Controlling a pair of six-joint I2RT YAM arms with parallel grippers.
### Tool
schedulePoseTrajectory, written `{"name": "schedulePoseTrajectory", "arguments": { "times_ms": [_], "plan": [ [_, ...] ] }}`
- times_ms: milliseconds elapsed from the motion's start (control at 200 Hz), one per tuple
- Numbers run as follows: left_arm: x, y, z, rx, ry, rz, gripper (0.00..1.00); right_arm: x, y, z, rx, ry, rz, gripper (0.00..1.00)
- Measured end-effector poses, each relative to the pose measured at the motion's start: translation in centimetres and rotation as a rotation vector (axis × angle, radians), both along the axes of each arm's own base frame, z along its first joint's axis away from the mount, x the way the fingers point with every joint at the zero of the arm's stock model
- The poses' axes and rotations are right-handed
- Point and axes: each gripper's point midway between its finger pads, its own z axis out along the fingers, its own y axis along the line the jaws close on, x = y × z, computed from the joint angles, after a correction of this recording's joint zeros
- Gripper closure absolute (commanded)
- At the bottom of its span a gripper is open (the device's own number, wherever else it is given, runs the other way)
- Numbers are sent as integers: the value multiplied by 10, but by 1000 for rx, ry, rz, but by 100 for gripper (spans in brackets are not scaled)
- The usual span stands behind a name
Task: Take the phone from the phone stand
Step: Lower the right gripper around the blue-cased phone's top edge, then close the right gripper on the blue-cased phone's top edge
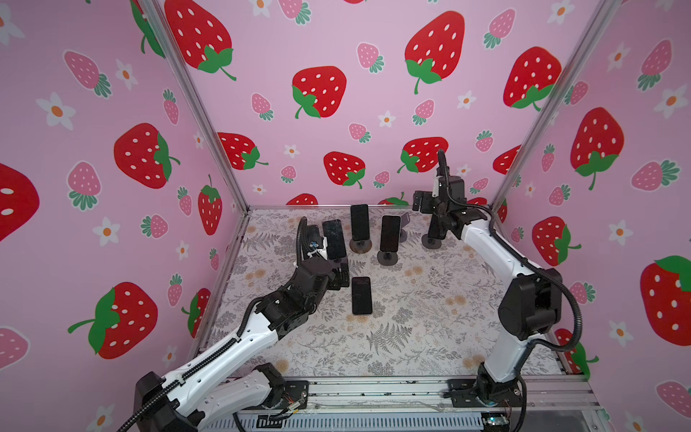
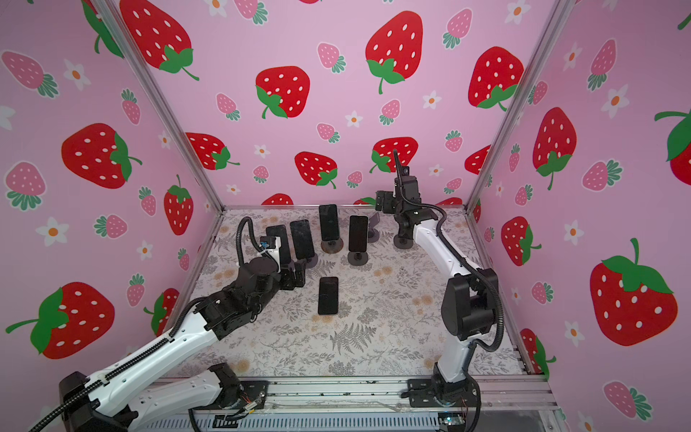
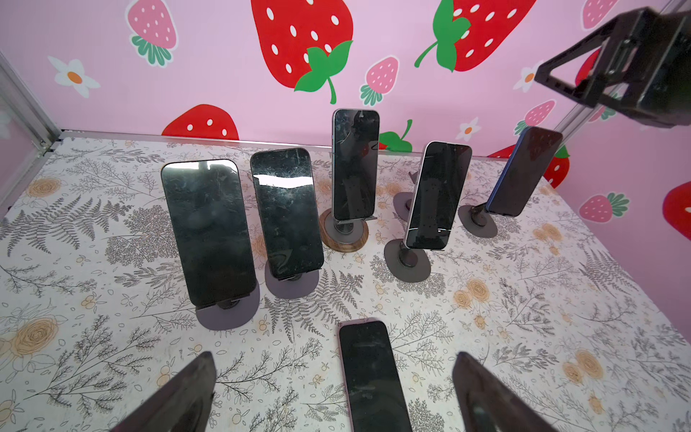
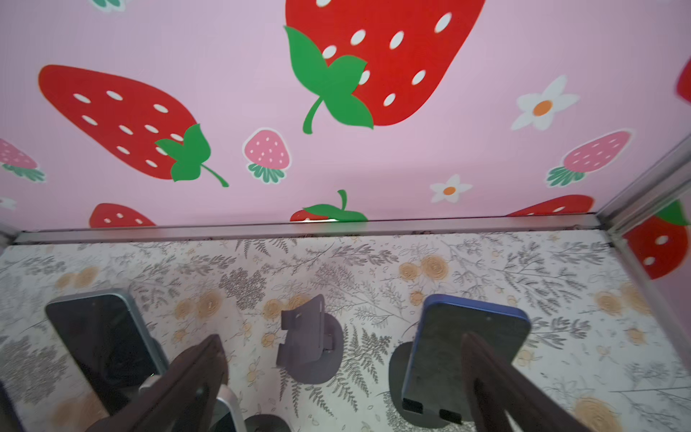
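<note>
Blue-edged phone (image 4: pixel 441 344) is leaning, dark-screened, on its grey stand (image 4: pixel 396 374), far right; right hand (image 4: pixel 342 336) is gaping empty, left hand (image 3: pixel 333 353) likewise.

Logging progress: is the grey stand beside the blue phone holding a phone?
Empty: the grey metal phone stand shows a bare backplate, nothing on it.

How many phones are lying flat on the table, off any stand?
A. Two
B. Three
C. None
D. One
D: only one phone lies flat on the table, seen in both top views. The other phones are propped on stands.
</note>
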Motion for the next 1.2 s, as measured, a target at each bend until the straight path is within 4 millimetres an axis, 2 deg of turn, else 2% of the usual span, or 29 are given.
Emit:
{"name": "schedulePoseTrajectory", "arguments": {
  "times_ms": [105, 220, 420, 525, 610, 750, 945, 1126, 1201],
  "plan": [
    [1, 2, 1, 6, -5, 12, 0, -7, -27, 9, -68, -67, -94, 0],
    [2, 5, 1, 18, -11, 24, 0, -17, -58, 7, -96, -93, -179, 0],
    [3, 9, 2, 48, -24, 37, 0, 11, -86, -1, -46, -47, -229, 0],
    [3, 9, 2, 59, -25, 31, 0, 27, -85, -16, -45, 7, -222, 0],
    [3, 9, 2, 63, -27, 31, 0, 38, -76, -30, -36, 57, -190, 0],
    [3, 9, 2, 65, -26, 32, 0, 48, -69, -50, -33, 132, -173, 0],
    [4, 8, 2, 65, -29, 26, 0, 67, -68, -58, -7, 205, -205, 0],
    [4, 6, -2, 70, -17, 17, 0, 61, -71, -74, -13, 278, -233, 0],
    [4, 5, -2, 65, -14, 12, 1, 59, -72, -77, -14, 293, -240, 3]
  ]
}}
